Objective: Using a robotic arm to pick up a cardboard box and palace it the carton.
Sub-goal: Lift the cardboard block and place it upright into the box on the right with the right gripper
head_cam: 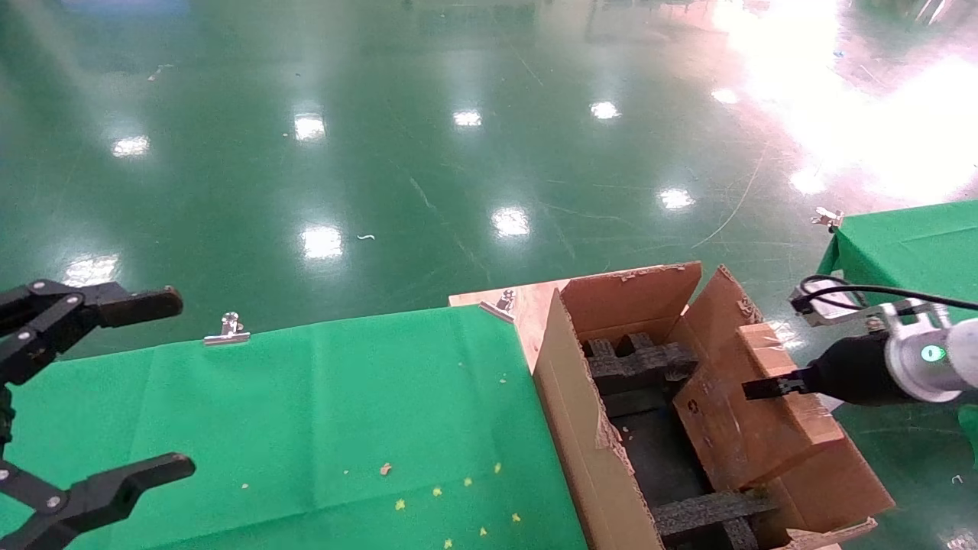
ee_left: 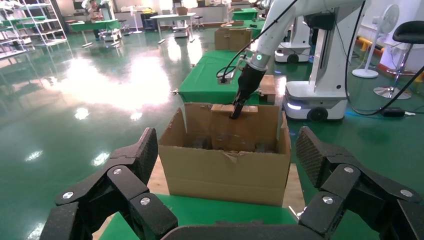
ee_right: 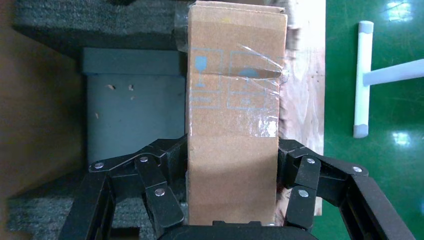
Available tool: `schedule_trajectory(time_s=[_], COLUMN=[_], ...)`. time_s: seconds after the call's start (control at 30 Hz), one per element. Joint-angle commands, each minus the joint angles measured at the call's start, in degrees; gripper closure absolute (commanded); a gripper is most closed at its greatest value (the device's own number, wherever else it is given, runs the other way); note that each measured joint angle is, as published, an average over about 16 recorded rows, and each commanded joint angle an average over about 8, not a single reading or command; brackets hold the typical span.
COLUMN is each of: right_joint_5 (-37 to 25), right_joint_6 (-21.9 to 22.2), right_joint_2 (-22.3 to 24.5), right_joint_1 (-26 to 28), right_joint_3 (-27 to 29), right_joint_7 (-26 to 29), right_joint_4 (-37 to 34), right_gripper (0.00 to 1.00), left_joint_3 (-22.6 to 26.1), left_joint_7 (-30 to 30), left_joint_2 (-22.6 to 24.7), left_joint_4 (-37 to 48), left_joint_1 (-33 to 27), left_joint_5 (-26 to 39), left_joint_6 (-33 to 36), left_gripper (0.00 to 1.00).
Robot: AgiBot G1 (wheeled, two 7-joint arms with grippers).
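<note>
My right gripper (head_cam: 772,388) is shut on the small brown taped cardboard box (head_cam: 733,443) and holds it on edge, tilted, with its lower part inside the large carton (head_cam: 581,428), close to the carton's right wall. Black foam inserts (head_cam: 642,367) lie in the carton beside the box. In the right wrist view the fingers (ee_right: 165,170) clamp both sides of the box (ee_right: 232,100) above the foam (ee_right: 100,30). My left gripper (head_cam: 170,382) is open and empty at the far left over the green table; its view shows the carton (ee_left: 225,175) ahead.
The green cloth table (head_cam: 344,397) has metal clips (head_cam: 227,330) on its far edge and small crumbs on the cloth. A second green table (head_cam: 909,244) stands at the right. Shiny green floor lies beyond. Another robot base (ee_left: 320,95) stands behind the carton.
</note>
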Motion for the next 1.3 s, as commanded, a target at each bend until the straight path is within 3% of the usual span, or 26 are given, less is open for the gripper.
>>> schedule_trajectory(time_s=[0.03, 0.5, 1.17, 1.2, 1.3], right_joint_5=[-0.2, 1.9, 5.5, 5.7, 6.1], right_joint_6=[0.5, 2.4, 3.4, 3.4, 3.2], right_joint_2=[-1.1, -8.1, -13.8, -14.0, -14.5], right_joint_1=[-0.7, -5.8, -12.1, -12.2, -12.5], right_joint_3=[-0.3, -0.8, -0.3, -0.3, -0.1], right_joint_7=[0.4, -1.4, -6.5, -6.8, -7.4], right_joint_4=[-0.8, -7.9, -16.5, -16.8, -17.7], right_gripper=[1.00, 1.00, 1.00, 0.95, 0.57], left_joint_3=[0.0, 0.0, 0.0, 0.0, 0.0], left_joint_7=[0.0, 0.0, 0.0, 0.0, 0.0], left_joint_2=[0.0, 0.0, 0.0, 0.0, 0.0], left_joint_4=[0.0, 0.0, 0.0, 0.0, 0.0], left_joint_1=[0.0, 0.0, 0.0, 0.0, 0.0], left_joint_5=[0.0, 0.0, 0.0, 0.0, 0.0], left_joint_6=[0.0, 0.0, 0.0, 0.0, 0.0], left_gripper=[0.00, 0.00, 0.00, 0.00, 0.00])
